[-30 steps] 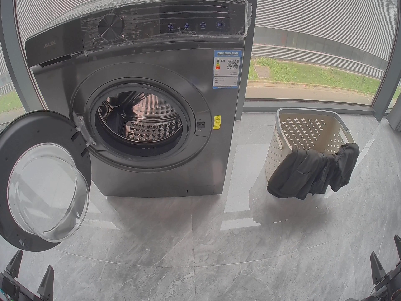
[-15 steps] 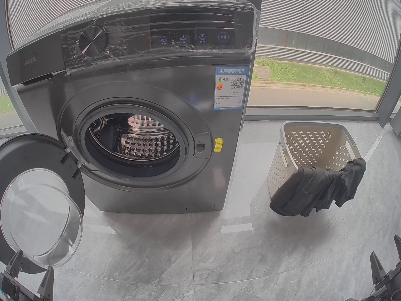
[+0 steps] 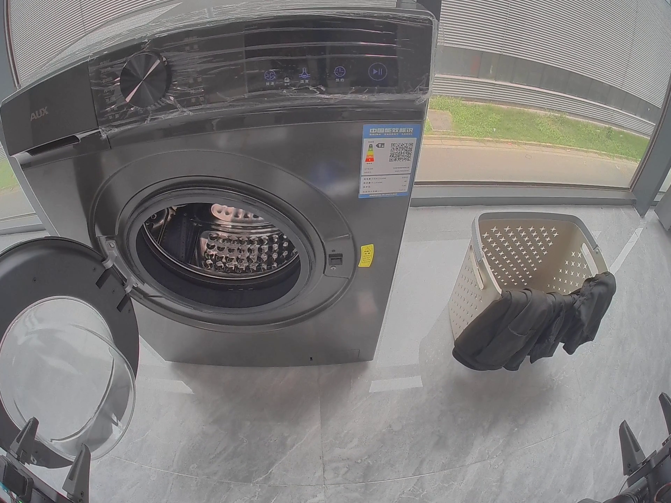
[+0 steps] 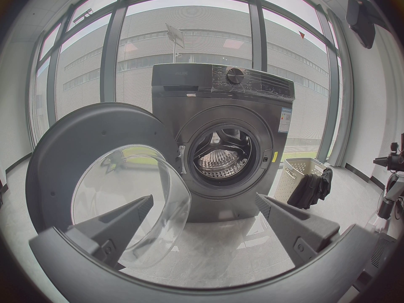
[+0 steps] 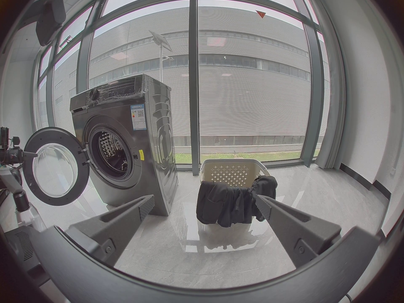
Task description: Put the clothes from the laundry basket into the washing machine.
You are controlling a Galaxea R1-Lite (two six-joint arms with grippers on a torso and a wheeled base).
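A grey washing machine (image 3: pixel 231 169) stands ahead on the left, its round door (image 3: pixel 59 344) swung open to the left and its steel drum (image 3: pixel 237 246) bare inside. To its right a cream laundry basket (image 3: pixel 531 246) sits on the floor with dark clothes (image 3: pixel 531 319) draped over its front rim. My left gripper (image 3: pixel 52 452) is open at the bottom left, low by the door's edge. At the bottom right corner my right gripper (image 3: pixel 646 427) is open, well short of the basket. The wrist views show the machine (image 4: pixel 223 139), the basket (image 5: pixel 233 173) and clothes (image 5: pixel 231 203) between open fingers.
Grey marble floor (image 3: pixel 363 420) stretches between me, the machine and the basket. Tall windows (image 3: pixel 545 71) with a low sill close off the back. The open door takes up room on the left near my left gripper.
The whole head view has shifted: machine and basket now look larger and sit lower in the picture, so the camera has moved closer. Both grippers keep their places at the bottom corners.
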